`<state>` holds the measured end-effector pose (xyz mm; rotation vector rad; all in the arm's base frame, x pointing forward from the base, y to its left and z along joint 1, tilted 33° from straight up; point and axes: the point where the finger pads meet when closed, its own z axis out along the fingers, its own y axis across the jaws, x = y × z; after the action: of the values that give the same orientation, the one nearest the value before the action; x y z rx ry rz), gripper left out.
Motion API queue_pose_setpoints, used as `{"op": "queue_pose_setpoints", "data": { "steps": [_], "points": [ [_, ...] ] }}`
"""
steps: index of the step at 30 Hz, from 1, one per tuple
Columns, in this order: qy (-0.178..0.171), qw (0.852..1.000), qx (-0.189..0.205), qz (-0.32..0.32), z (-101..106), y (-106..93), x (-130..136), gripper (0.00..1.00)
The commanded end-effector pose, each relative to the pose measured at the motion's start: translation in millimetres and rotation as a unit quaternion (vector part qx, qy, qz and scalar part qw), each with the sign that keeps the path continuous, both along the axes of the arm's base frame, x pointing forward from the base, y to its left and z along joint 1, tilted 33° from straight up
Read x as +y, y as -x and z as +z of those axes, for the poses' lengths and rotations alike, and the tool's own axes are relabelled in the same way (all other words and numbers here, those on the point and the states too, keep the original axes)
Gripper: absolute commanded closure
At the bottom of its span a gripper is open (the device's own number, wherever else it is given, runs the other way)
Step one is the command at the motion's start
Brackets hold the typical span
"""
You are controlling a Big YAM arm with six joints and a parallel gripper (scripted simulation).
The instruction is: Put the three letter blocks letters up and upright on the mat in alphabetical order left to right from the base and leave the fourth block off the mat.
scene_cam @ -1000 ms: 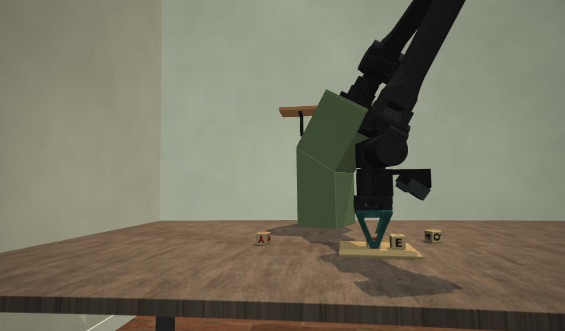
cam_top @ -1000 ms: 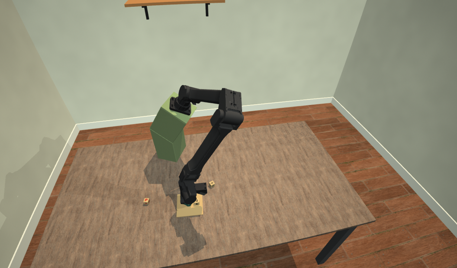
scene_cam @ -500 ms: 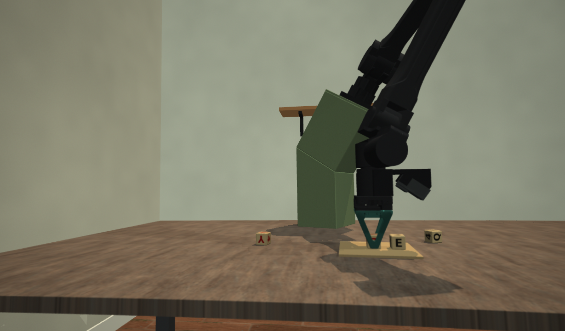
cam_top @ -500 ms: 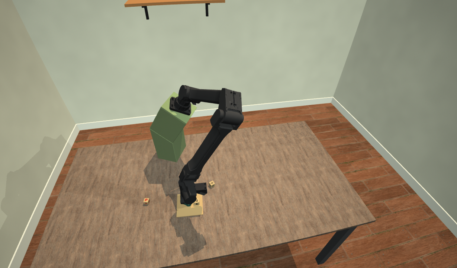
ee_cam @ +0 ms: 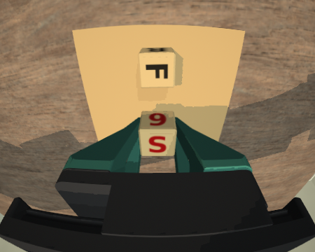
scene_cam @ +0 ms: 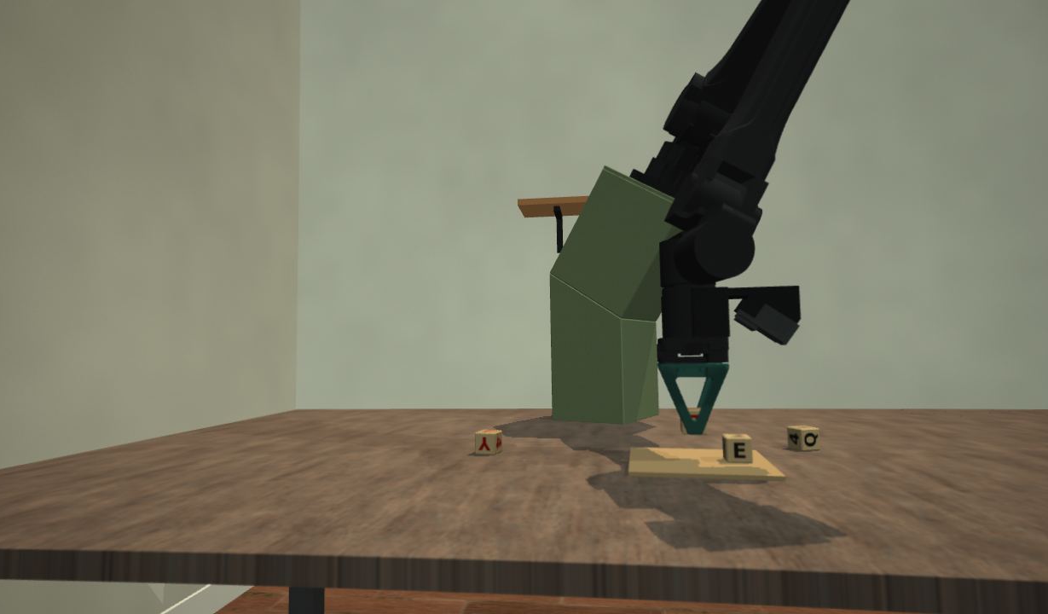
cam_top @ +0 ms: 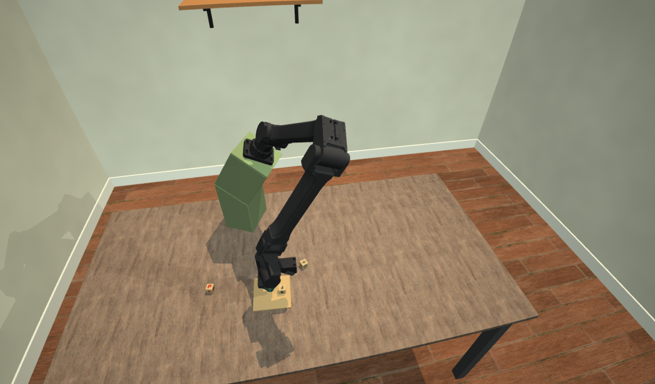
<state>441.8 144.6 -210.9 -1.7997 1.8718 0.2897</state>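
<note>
My gripper (cam_top: 268, 288) (scene_cam: 693, 429) (ee_cam: 157, 123) is shut on a wooden block (ee_cam: 157, 142) (scene_cam: 692, 416) with a red S on top and a 9 on its far side. It holds the block a little above the near part of the tan mat (cam_top: 269, 303) (scene_cam: 664, 461) (ee_cam: 106, 66). A block with a black F on top (cam_top: 281, 288) (scene_cam: 736, 447) (ee_cam: 159, 72) lies flat on the mat just beyond the held one. A block with a red P on top (cam_top: 209, 288) (scene_cam: 487, 441) lies on the table off the mat. A fourth block showing a 6 (cam_top: 303, 263) (scene_cam: 802, 437) also lies off the mat.
The arm's green pedestal (cam_top: 243, 191) (scene_cam: 603, 336) stands on the table (cam_top: 391, 267) behind the mat. The arm's shadow falls across the mat and the table in front of it.
</note>
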Motion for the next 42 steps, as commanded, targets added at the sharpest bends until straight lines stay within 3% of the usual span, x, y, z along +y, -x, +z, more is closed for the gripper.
{"op": "queue_pose_setpoints", "data": {
  "steps": [1, 6, 10, 14, 15, 23, 29, 31, 32, 35, 42],
  "points": [
    [0.001, 1.000, -0.008, -0.003, 30, 0.7, -22, 0.80],
    [0.001, 1.000, -0.010, -0.003, 59, 7.4, -39, 0.80],
    [0.001, 1.000, -0.010, -0.003, 70, 10.4, -45, 0.80],
    [0.002, 1.000, -0.005, 0.004, 67, 15.0, -40, 0.80],
    [0.003, 1.000, 0.008, 0.010, 56, 23.8, -35, 0.80],
    [0.002, 1.000, -0.011, 0.007, 69, 10.7, -36, 0.80],
    [-0.019, 0.995, 0.049, -0.086, 56, 13.1, -50, 0.80],
    [-0.019, 0.995, 0.049, -0.086, 56, 13.1, -50, 0.80],
    [-0.027, 0.992, 0.054, -0.110, 62, 8.7, -51, 0.80],
    [-0.048, 0.973, 0.109, -0.196, 54, 10.2, -56, 0.80],
    [-0.085, 0.926, 0.182, -0.320, 50, 6.8, -70, 0.80]
  ]
}}
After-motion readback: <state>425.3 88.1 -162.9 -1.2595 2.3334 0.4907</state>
